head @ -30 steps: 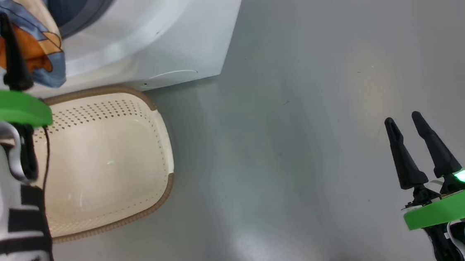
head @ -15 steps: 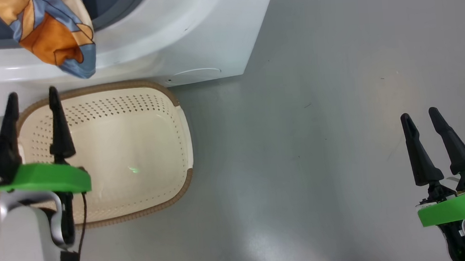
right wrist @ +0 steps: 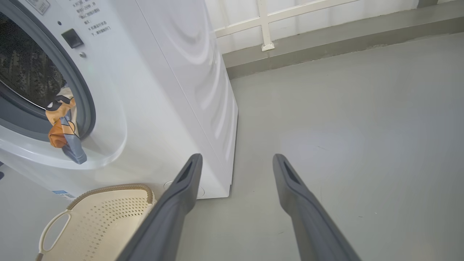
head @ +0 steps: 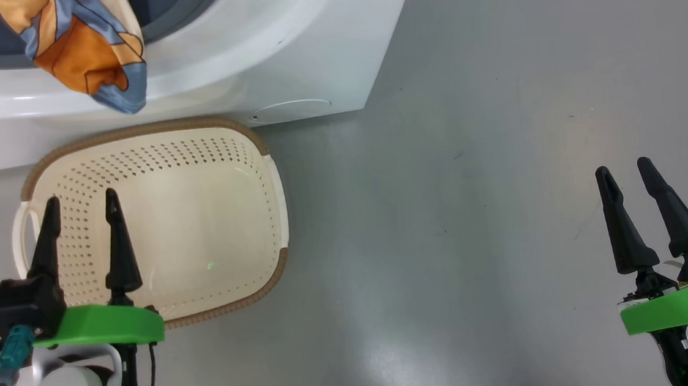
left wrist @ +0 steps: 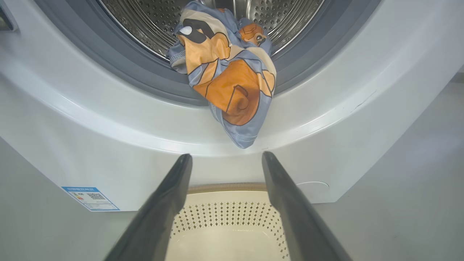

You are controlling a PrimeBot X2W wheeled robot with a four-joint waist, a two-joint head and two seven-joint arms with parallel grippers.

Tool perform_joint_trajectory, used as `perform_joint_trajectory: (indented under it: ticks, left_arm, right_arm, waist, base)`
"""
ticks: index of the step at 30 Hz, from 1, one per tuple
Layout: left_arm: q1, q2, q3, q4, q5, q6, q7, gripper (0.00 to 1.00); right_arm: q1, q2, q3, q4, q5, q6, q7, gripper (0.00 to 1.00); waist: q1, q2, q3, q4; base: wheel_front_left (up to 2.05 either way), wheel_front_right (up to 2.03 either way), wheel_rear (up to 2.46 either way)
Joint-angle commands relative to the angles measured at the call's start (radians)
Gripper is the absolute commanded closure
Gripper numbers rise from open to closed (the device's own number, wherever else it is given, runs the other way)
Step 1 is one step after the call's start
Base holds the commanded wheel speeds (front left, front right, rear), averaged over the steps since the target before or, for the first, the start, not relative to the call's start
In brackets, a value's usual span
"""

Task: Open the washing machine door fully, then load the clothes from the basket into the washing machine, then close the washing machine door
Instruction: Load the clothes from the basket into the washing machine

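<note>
The white washing machine (head: pixel 284 56) (left wrist: pixel 326 119) (right wrist: pixel 170 90) stands with its drum mouth uncovered; its door is out of view. The clothes (head: pixel 84 51) (left wrist: pixel 230 83) (right wrist: pixel 63 136), blue with orange and cream patches, hang out of the drum over the grey gasket and down the front. The cream basket (head: pixel 199 229) (left wrist: pixel 228 232) (right wrist: pixel 108 217) sits on the floor below, with nothing inside it. My left gripper (head: pixel 79 204) (left wrist: pixel 225 157) hovers open over the basket's near left part, holding nothing. My right gripper (head: pixel 623 170) (right wrist: pixel 235 157) is open over bare floor far to the right.
Grey floor (head: pixel 471 177) spreads to the right of the machine. A blue label sticker (left wrist: pixel 90 198) sits low on the washer front. A white railing and a low ledge (right wrist: pixel 326 32) run along the back wall.
My left gripper has drawn back and down from the drum mouth, away from the garment, and now hangs over the basket. The head camera has shifted. The right gripper stays put.
</note>
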Motion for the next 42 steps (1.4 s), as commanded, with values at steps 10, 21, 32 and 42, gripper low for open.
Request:
perform_joint_trajectory:
  ticks: [10,21,32,42]
  left_arm:
    - [-0.018,0.017,0.019,-0.010,-0.016,0.007,-0.005,0.00]
    - [-0.185,0.033,0.057,0.163,0.013,-0.062,-0.005,0.00]
    - [-0.384,0.064,0.073,0.363,0.043,-0.075,-0.005,0.00]
    - [-0.485,0.095,0.096,0.461,0.043,-0.092,-0.005,0.00]
  right_arm:
    - [0.017,-0.014,0.011,-0.027,0.000,0.003,-0.005,0.00]
    - [0.013,-0.010,0.030,-0.024,0.001,0.003,-0.005,0.00]
    - [-0.003,-0.010,0.058,-0.026,0.005,0.003,-0.005,0.00]
    - [-0.010,0.000,0.065,-0.024,0.007,0.003,-0.005,0.00]
  waist:
    - [0.0001,-0.0001,0.007,0.000]
    - [0.0001,-0.0001,0.015,-0.019]
    - [0.0001,-0.0001,0.041,-0.054]
    - [0.0001,-0.0001,0.057,-0.090]
  base:
    - [0.00,0.00,0.00]
    - [0.00,0.00,0.00]
    - [0.00,0.00,0.00]
    - [0.00,0.00,0.00]
